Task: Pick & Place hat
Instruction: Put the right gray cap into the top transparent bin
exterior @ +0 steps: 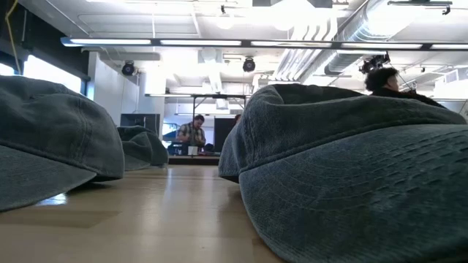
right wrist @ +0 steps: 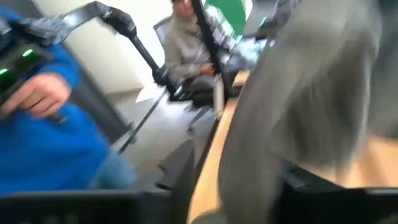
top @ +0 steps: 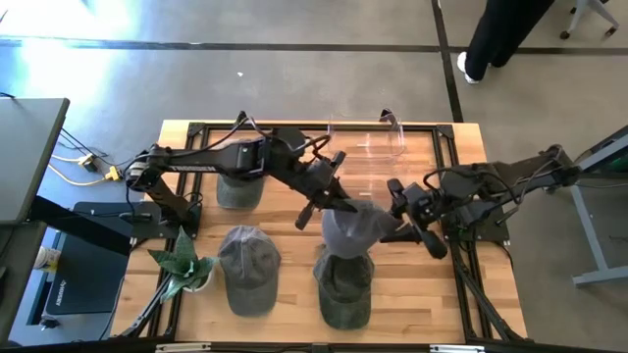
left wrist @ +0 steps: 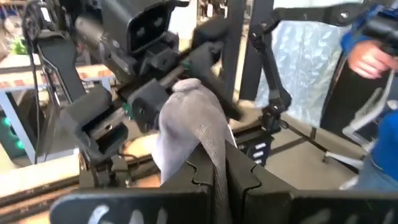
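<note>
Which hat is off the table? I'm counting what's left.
The grey hat held up between both end effectors, left and right, above the dark green hat; the others lie flat.

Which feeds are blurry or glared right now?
Right wrist view: heavy motion blur, the grey hat just a smear. Left wrist view: mildly soft, the pinched hat fabric readable. High view: sharp, with floor glare upper left. Low view: bright ceiling lights, near hat fills the right half of the frame.

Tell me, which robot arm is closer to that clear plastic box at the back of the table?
Left. The left gripper sits just in front of the clear box; the right gripper is farther forward, to its right.
</note>
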Available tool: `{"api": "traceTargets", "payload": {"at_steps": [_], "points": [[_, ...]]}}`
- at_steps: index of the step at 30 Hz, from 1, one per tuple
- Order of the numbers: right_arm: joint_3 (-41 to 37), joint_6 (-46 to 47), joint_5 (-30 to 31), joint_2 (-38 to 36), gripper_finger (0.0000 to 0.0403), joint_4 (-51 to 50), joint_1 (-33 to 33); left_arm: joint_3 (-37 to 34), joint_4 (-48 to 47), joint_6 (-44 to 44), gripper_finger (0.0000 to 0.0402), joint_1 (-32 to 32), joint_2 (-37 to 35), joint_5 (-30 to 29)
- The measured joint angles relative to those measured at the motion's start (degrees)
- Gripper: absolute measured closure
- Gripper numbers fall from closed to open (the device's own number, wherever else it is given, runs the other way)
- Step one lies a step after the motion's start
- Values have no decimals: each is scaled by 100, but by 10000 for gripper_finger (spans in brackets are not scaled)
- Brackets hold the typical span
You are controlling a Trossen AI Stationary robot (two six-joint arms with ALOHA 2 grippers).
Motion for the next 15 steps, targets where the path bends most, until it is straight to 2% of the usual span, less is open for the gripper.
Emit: {"api": "traceTargets", "payload": {"at_steps": [4,5,8,11,15], "points": [[139,180,-727,-156,377,-158,2,2,4,-45,401,0,-168,672],[181,153,-876,-163,389,-77,-3,-7,22,-66,401,0,-204,872],[242,101,-991,-100,387,159,-11,13,119,-81,401,-4,-251,1135],[274,19,-1178,36,397,226,-76,7,101,-203,401,-2,-244,1130],[340,-60,-1237,129,395,243,-108,9,238,-734,383,9,-244,1184]]}}
